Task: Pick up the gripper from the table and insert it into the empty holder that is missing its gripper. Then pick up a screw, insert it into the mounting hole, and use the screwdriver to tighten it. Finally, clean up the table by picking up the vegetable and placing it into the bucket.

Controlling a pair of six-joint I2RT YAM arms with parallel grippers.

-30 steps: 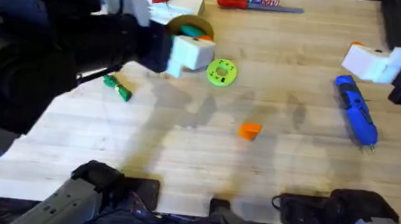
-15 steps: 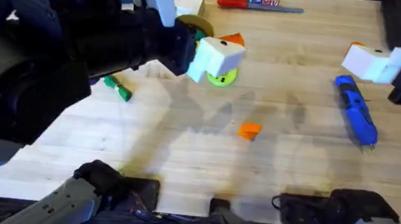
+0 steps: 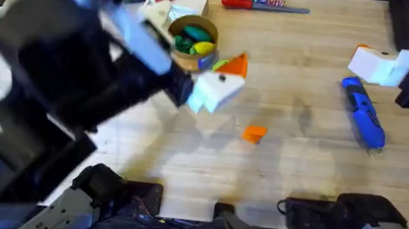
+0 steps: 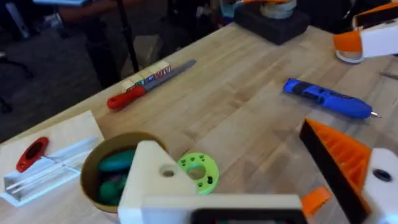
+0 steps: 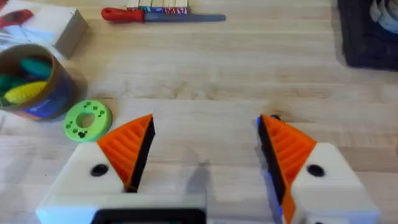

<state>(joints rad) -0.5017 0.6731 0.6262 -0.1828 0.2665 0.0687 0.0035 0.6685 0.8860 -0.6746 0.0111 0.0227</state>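
Missing orange pad (image 4: pixel 163 171) — left wrist view

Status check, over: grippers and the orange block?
Left gripper open, empty, beside bucket. Right gripper open, empty. Orange block lying on table, ungripped. Nothing obstructing it.

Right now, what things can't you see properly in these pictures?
- Left arm, overhead: a big dark blur hiding the table's left side.
- Bucket, left wrist view: partly behind the white finger.
- Screwdriver, right wrist view: mostly behind the right gripper's orange-padded finger.
- Orange gripper piece, left wrist view: only a corner shows.
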